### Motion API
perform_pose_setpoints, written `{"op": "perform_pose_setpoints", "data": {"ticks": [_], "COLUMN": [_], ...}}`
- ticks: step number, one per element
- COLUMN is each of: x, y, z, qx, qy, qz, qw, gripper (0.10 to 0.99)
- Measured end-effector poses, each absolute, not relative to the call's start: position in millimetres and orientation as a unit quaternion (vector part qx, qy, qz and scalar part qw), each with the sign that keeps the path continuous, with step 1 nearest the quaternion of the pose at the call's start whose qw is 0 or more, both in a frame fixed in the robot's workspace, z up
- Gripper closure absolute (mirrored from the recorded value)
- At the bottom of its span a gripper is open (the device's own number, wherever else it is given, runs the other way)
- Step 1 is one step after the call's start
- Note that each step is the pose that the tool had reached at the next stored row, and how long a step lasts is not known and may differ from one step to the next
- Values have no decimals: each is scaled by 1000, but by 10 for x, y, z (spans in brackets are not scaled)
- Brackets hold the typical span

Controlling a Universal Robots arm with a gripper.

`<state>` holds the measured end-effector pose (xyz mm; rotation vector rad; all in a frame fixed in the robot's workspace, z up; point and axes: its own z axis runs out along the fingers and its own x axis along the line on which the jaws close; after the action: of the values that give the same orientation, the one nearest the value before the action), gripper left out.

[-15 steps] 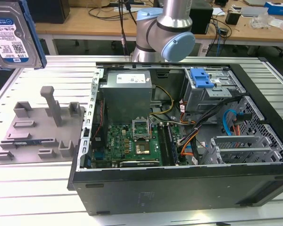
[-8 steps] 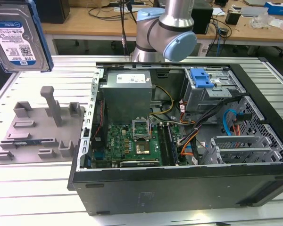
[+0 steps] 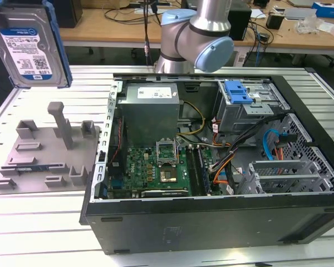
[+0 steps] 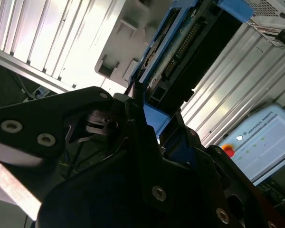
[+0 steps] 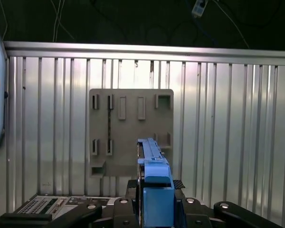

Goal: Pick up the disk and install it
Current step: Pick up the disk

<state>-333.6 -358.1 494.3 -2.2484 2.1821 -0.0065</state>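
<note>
Pinching the disk [image 5: 151,153] edge-on by its blue carrier, the gripper [image 5: 155,192] is largely cut off in the first wrist view. Beyond lies a grey fixture plate [image 5: 131,128] on the slatted table [image 5: 228,133]. In the exterior view the disk hangs high at the left, partly cropped, well apart from the open computer case [image 3: 211,211].

silver tubular arm [image 3: 209,16] with pale blue joint caps [image 3: 214,54]; black gripper [image 5: 156,190] studded with silver screws [image 4: 157,192].

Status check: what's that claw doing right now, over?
Claw shut on the disk. Disk in the air above the grey rack, outside the open computer case. Nothing seen in its way.
</note>
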Motion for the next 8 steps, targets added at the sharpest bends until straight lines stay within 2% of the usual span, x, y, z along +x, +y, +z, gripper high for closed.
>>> {"op": "perform_pose_setpoints", "data": {"ticks": [8], "x": [-2903], "y": [-3688], "z": [4943], "qx": [-718], "qy": [696], "qz": [0], "qw": [2], "gripper": [718]}}
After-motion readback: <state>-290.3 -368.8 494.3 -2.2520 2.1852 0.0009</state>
